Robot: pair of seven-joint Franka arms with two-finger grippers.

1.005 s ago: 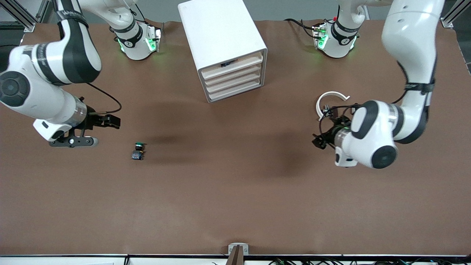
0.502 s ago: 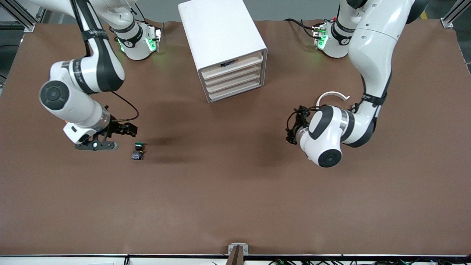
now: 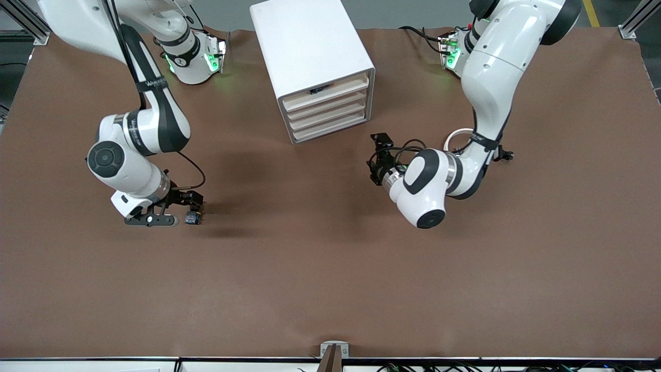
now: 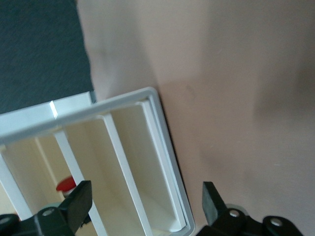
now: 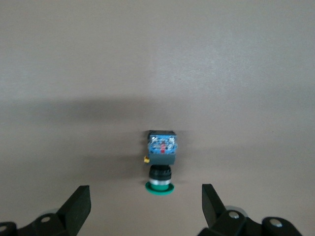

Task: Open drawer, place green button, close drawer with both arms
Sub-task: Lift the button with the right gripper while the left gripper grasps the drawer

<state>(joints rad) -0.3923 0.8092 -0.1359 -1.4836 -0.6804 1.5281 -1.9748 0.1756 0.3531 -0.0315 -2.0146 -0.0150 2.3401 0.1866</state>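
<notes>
Button (image 3: 192, 219) first: it lies on its side on the brown table (image 3: 330, 289), toward the right arm's end, at roughly eight o'clock from the white cabinet (image 3: 310, 57) and nearer the front camera than it. Nothing has lifted it yet. The right gripper (image 3: 188, 206) is low over it with fingers spread wide; through the right wrist view the button sits between the two open fingertips (image 5: 78, 206), green cap toward the camera, untouched as far as I can see. All four drawers look shut, the top drawer (image 3: 326, 93) included, so the opening step seems not yet done. The left gripper (image 3: 379, 157) hangs over the table at about four o'clock from the cabinet, fingers apart and empty, its wrist camera looking at the cabinet's front corner. From where I stand nearly everything remains: grasping the button, pulling a drawer out, dropping the part in, and pushing the drawer closed.
</notes>
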